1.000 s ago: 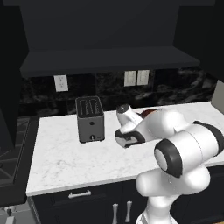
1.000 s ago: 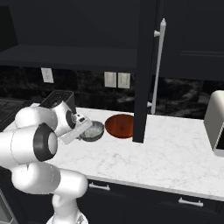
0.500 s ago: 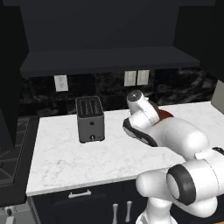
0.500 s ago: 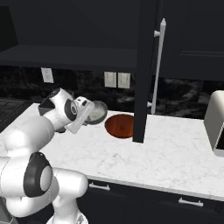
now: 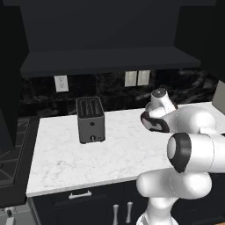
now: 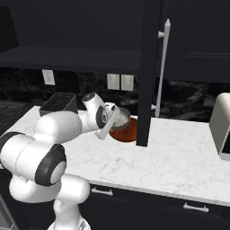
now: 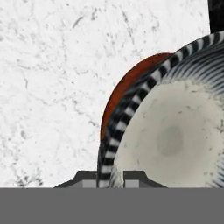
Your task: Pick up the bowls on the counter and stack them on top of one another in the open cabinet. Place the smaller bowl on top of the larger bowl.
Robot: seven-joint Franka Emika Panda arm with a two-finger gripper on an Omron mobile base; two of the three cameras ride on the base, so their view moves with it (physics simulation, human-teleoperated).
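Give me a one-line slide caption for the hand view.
Gripper clamps the rim of the small grey bowl, with the red-brown bowl and counter behind.

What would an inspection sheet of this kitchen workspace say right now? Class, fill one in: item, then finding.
Surface: white marble counter, dark drawers beneath.
Job's things: small grey bowl lifted off the counter, tilted, above the red-brown bowl, which rests on the counter.
Open cabinet: shelf floor bare where visible.
Clutter: dark toaster; pale appliance at the right edge.
End effector: shut on the grey bowl's rim.
Cables: nothing seen.
Surroundings: wall outlets, black backsplash.
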